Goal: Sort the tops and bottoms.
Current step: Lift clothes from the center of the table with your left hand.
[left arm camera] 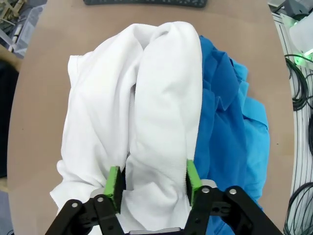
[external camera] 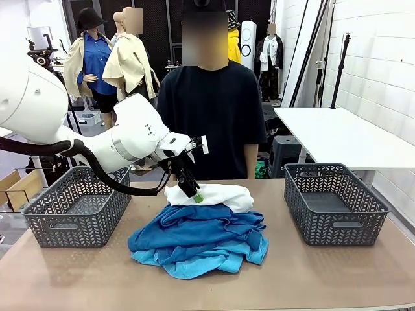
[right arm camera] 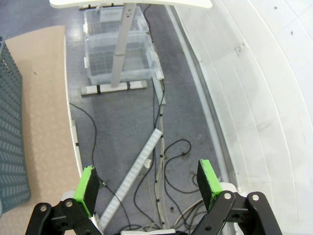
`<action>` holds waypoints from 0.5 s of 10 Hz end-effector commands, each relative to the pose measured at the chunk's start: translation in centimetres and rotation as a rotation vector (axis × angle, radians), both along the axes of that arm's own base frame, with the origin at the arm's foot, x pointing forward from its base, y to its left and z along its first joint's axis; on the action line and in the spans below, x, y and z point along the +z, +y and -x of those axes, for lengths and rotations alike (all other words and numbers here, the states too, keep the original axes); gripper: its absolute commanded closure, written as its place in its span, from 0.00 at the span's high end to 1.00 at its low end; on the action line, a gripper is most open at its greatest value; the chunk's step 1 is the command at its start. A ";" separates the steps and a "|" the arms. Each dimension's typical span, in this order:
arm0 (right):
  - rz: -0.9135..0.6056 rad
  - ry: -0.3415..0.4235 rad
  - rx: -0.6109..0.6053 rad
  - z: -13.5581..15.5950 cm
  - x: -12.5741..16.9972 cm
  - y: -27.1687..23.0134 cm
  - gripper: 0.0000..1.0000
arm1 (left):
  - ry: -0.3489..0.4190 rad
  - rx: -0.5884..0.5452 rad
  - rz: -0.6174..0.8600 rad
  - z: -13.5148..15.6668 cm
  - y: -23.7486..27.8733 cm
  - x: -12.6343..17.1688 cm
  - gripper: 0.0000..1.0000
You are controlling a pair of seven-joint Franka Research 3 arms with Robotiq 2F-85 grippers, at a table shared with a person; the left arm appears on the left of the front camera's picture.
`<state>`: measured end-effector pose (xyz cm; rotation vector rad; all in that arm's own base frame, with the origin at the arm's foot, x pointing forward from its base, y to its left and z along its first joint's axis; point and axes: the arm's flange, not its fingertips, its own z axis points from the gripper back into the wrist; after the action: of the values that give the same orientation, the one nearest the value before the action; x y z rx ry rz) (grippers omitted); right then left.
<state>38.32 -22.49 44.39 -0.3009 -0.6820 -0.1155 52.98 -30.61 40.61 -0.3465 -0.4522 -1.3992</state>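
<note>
My left claw (left arm camera: 153, 181) gripped a thick fold of the white shirt (left arm camera: 161, 122) between its pads. The shirt lay atop the royal-blue shirt (left arm camera: 225, 112), mid-worktop (left arm camera: 39, 122). My right claw (right arm camera: 149, 183) hung released.

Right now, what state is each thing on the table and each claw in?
Crumpled white soft shirt: topmost, not lifted.
Royal-blue shirt: bunched, middle layer.
Sky-blue shirt: bunched, bottom layer.
Left grey plastic lattice basket: upright, empty.
Right grey plastic lattice basket: upright, empty.
Left claw: astride a white-shirt fold, pads touching; grip unclear.
Right claw: open, empty.
</note>
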 end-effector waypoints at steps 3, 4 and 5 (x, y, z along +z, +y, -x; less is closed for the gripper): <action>0.004 0.008 0.006 0.0 -0.1 0.0 1.00 | 0.017 0.003 0.012 0.0 0.4 0.4 0.00; 0.004 0.008 0.006 0.0 -0.1 0.0 1.00 | 0.019 0.001 0.017 0.1 0.4 0.4 0.00; 0.004 0.008 0.006 0.0 -0.1 0.0 1.00 | 0.018 0.001 0.020 0.1 0.4 0.5 0.00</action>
<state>38.32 -22.49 44.39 -0.3009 -0.6819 -0.1155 53.01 -30.56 40.62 -0.3493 -0.4528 -1.3964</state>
